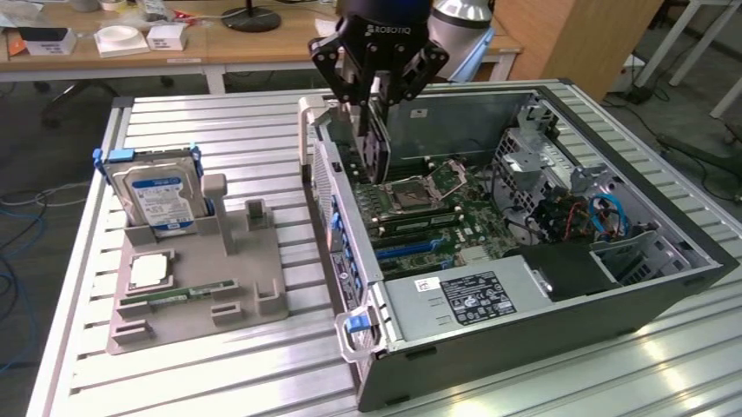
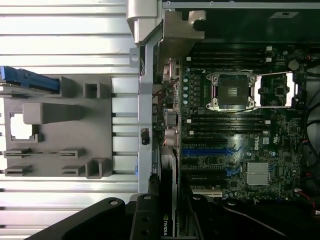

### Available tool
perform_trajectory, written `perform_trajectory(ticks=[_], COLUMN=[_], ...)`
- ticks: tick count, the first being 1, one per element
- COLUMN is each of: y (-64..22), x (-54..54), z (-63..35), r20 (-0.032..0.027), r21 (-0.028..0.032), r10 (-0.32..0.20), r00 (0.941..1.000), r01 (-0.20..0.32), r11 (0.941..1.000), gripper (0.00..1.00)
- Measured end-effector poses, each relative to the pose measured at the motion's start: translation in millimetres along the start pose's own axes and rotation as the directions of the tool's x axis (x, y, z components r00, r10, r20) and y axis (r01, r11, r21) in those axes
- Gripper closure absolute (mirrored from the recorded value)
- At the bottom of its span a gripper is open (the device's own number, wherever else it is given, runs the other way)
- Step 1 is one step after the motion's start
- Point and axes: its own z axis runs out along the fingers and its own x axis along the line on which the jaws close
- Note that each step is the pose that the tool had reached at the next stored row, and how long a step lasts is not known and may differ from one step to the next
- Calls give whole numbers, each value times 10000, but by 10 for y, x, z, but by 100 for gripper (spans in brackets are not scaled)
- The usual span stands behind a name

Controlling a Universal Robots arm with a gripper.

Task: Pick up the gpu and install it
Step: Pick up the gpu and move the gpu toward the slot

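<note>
At the exterior view's left, a grey holder (image 1: 243,269) on the bench (image 1: 208,130) carries an upright hard drive (image 1: 160,195); at upper centre the tool (image 1: 374,109) pinches the gpu (image 1: 378,152) edge-down over the motherboard (image 1: 440,217) inside the open computer case (image 1: 557,334) at right

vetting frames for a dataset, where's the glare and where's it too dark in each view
Exterior view: light glares off the ribbed silver metal tabletop near the open dark grey computer case. Wrist view: the tabletop slats wash out to white, while the black hand gripping the thin dark graphics card sits in shadow.
</note>
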Motion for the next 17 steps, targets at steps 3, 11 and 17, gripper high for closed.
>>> perform_trajectory(ticks=[3,11,17], y=[1,2,3], x=[-28,-95,-141], z=[0,-2,-2], r20=[0,0,1], r21=[0,0,-1], r10=[0,-1,-1], r00=[10000,10000,10000], r01=[0,1,1], r11=[10000,10000,10000], gripper=[74,74,74])
